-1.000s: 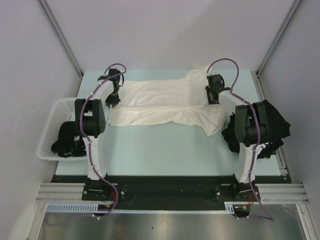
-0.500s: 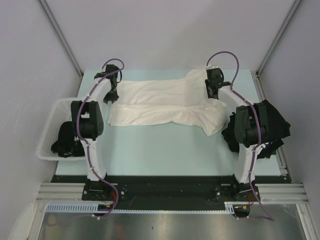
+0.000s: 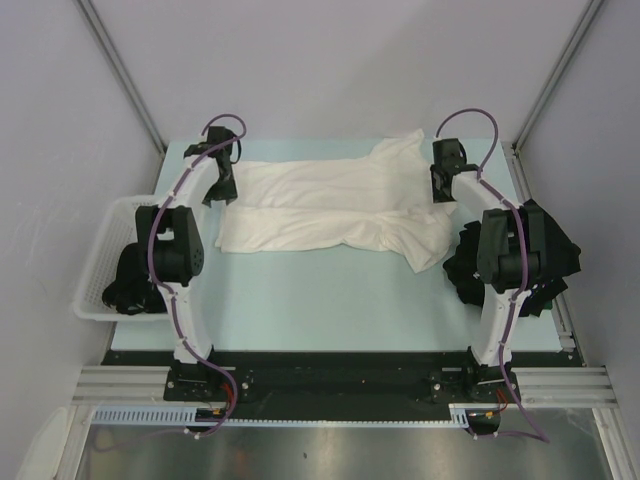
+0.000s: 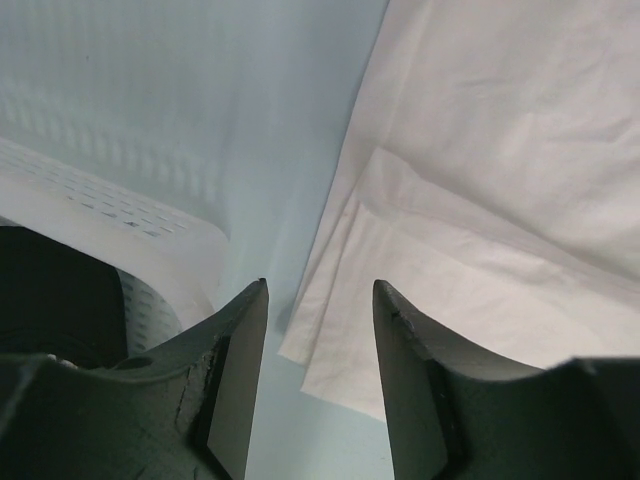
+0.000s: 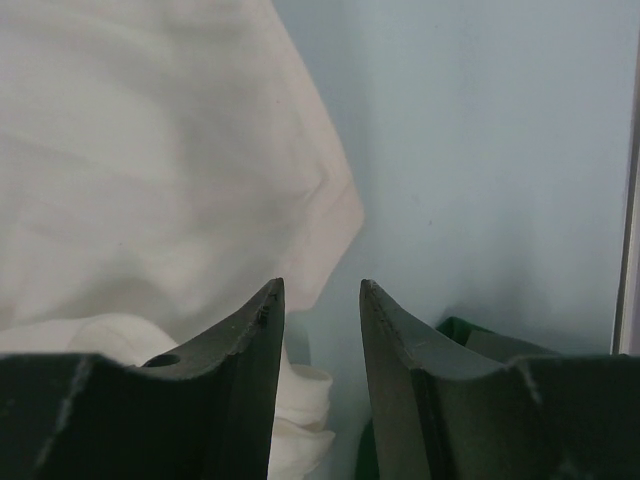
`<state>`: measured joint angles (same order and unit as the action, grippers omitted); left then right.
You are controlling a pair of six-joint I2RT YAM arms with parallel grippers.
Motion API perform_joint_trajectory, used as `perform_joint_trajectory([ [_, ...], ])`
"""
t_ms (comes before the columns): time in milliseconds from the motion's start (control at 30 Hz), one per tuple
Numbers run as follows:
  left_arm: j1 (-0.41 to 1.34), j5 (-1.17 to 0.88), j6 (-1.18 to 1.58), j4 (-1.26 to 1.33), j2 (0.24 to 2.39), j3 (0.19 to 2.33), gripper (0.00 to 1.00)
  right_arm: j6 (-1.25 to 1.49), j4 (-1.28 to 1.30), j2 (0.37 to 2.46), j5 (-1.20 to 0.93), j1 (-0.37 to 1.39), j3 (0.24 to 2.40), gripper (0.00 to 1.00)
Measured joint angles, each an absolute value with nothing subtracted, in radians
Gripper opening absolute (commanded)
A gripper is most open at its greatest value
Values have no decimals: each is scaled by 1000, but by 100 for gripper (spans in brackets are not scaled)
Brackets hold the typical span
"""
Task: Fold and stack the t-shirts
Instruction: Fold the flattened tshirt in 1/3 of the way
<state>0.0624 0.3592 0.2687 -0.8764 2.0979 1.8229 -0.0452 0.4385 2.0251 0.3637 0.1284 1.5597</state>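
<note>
- Pale blue table [image 3: 330, 300]: I see the cream t-shirt [image 3: 330, 205] spread, partly folded, toward 12 o'clock.
- At its 9 o'clock edge, my left gripper [image 4: 320, 290]: fingers apart, empty.
- At its 3 o'clock edge, my right gripper [image 5: 322, 285]: fingers apart, empty.
- The black t-shirts [image 3: 555, 250] are heaped at 3 o'clock.

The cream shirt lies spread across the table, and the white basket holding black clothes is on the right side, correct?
No: the white basket holding black clothes is on the left side, as the top view shows. The cream shirt does lie spread across the table.
</note>
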Motion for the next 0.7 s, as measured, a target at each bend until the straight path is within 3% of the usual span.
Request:
perform_joint_trajectory([
  [467,85,326,271,-884,2086,1818,51,34,514,2015,287,124,1536,39],
  [567,89,326,271,-885,2059,1799,50,47,525,2004,273,123,1516,33],
  [667,89,326,271,-886,2037,1791,50,54,531,2001,261,122,1499,17],
  [700,89,327,271,-885,2030,1789,50,55,532,2001,254,122,1496,5],
])
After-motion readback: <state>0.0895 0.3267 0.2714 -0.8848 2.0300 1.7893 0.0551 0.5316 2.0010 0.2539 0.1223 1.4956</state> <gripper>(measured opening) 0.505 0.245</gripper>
